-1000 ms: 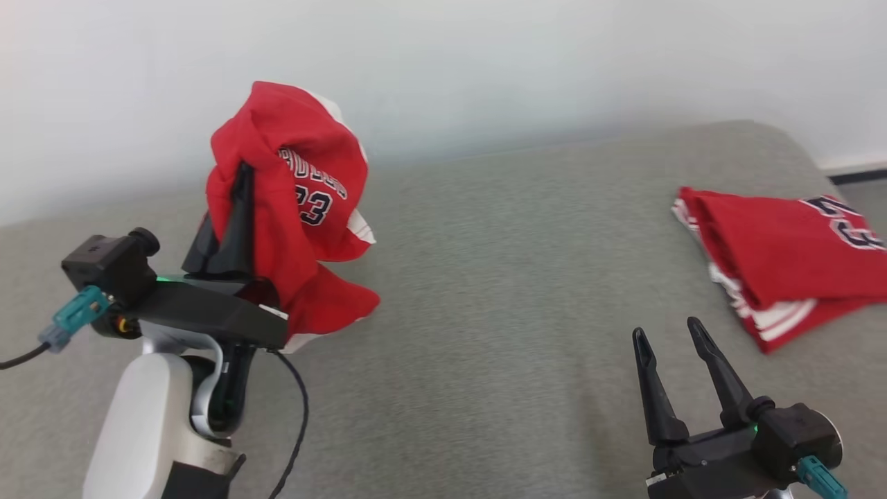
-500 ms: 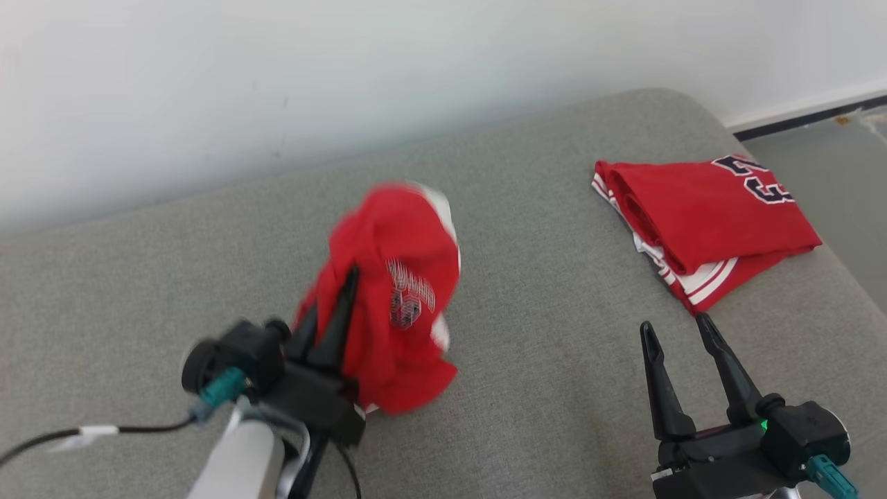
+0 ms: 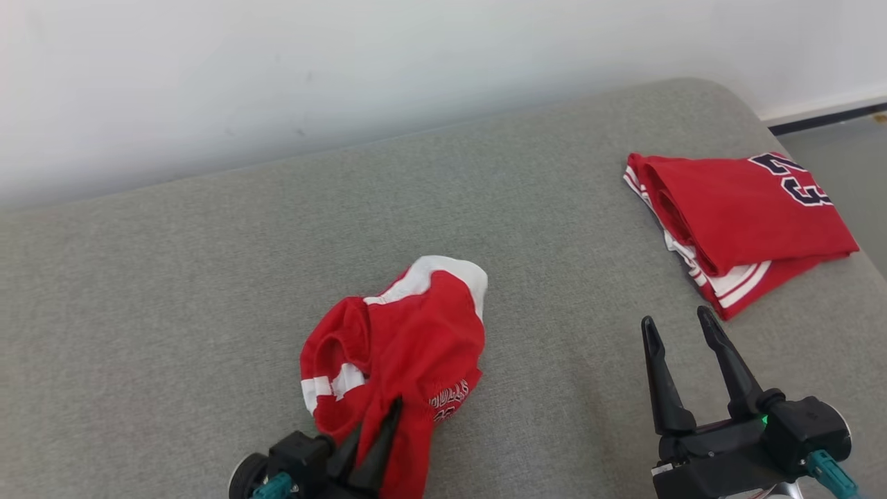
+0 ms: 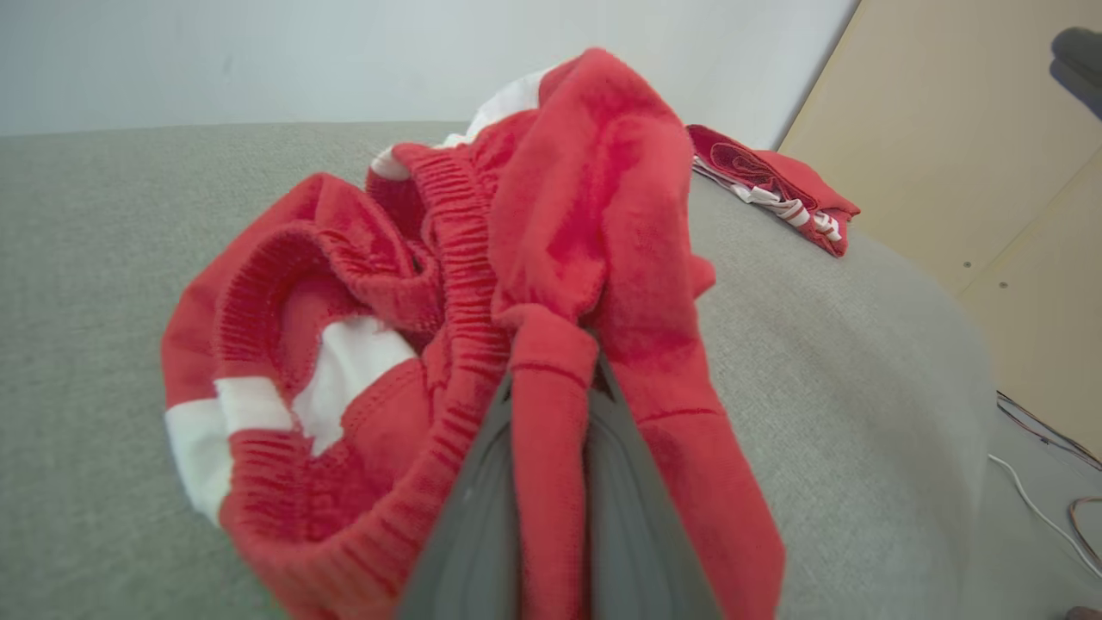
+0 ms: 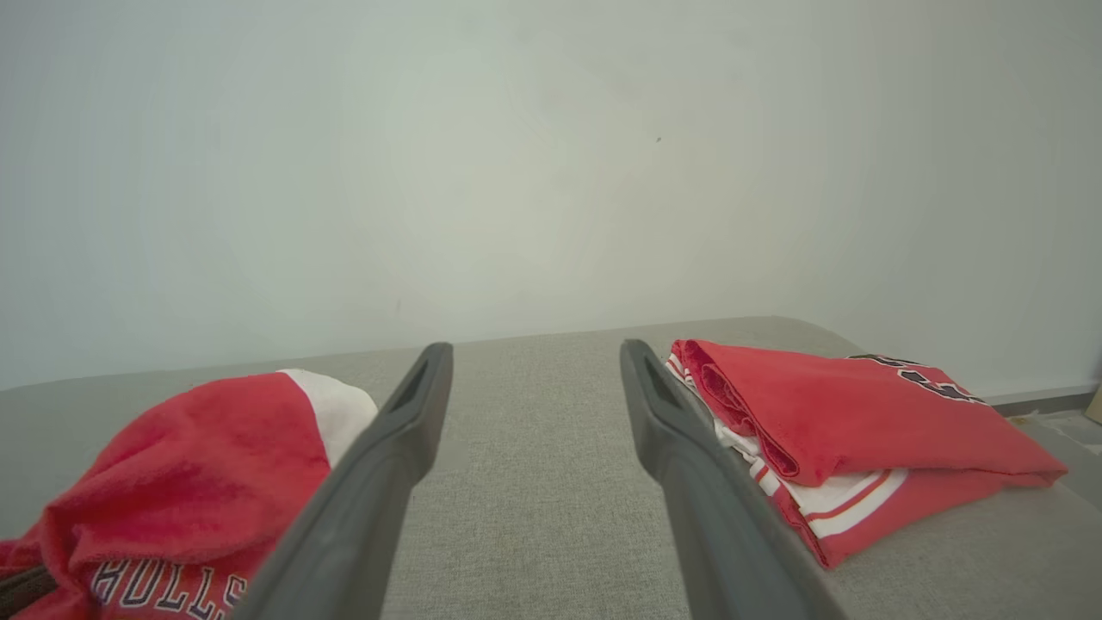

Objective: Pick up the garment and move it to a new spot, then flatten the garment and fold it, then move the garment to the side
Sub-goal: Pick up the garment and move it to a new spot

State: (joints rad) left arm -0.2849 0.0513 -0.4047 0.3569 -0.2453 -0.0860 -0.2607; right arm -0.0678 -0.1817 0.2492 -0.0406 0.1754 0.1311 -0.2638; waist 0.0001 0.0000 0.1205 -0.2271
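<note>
The garment (image 3: 409, 339) is a crumpled pair of red shorts with white trim and dark lettering, lying in a heap on the grey surface at the lower middle of the head view. My left gripper (image 3: 388, 409) is shut on a fold of its near edge. In the left wrist view that red fold (image 4: 551, 413) is pinched between my two fingers, with the elastic waistband bunched to the left. My right gripper (image 3: 679, 322) stands open to the right of the heap, nothing between its fingers. The right wrist view has the garment (image 5: 198, 482) at lower left.
A folded red garment (image 3: 741, 222) with white stripes and a dark number lies near the right edge of the grey padded surface (image 3: 208, 277). A white wall runs along the back. Floor shows past the right corner, with a tan panel (image 4: 973, 129) and cables in the left wrist view.
My left gripper has brought the garment down from held high at the left to a heap on the surface nearer the front. The head camera has shifted too. My right gripper has stayed open.
</note>
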